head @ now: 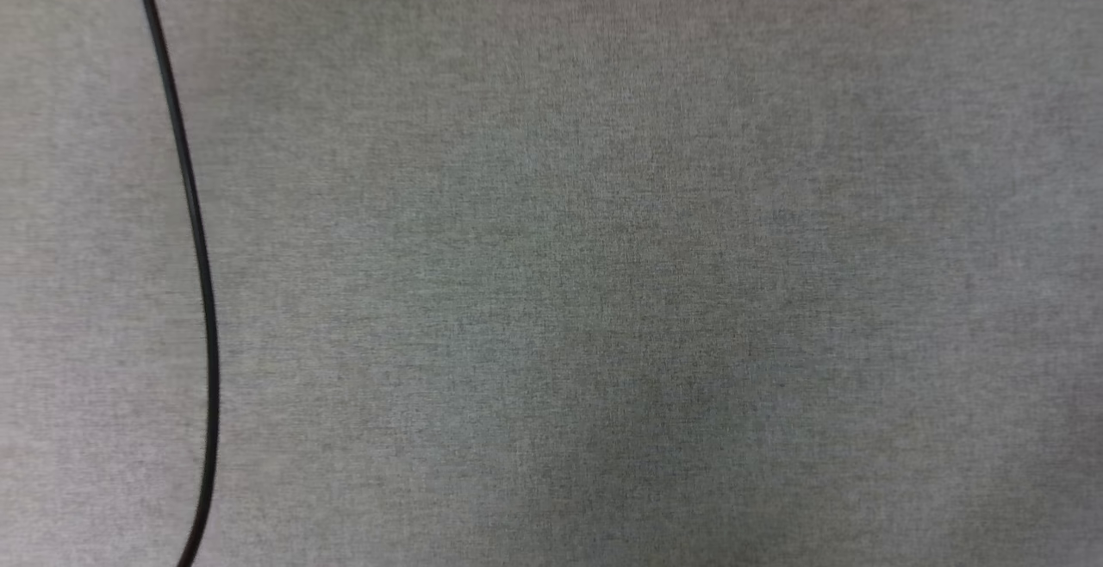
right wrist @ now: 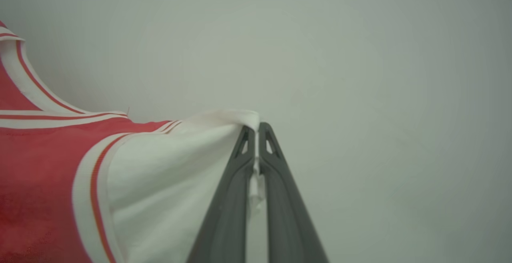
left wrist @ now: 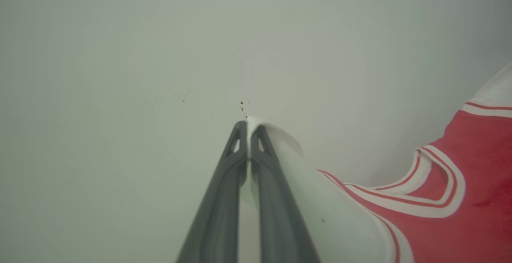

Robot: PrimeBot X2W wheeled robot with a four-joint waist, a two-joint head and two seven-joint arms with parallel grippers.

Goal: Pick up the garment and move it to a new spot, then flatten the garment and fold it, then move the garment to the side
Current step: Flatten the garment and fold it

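The garment (left wrist: 460,223) is a red shirt with white sleeves and red-and-white striped trim. In the left wrist view my left gripper (left wrist: 249,129) is shut on the edge of one white sleeve, and the shirt spreads away to the lower right. In the right wrist view my right gripper (right wrist: 256,129) is shut on the other white sleeve of the garment (right wrist: 40,167), which stretches off to the left. Both sleeves are pinched between dark fingers over a pale surface.
The head view looks down on grey woven fabric (head: 603,274) with a thin black cable (head: 200,248) curving down its left side. A few dark specks (left wrist: 242,105) mark the pale surface beyond my left fingertips.
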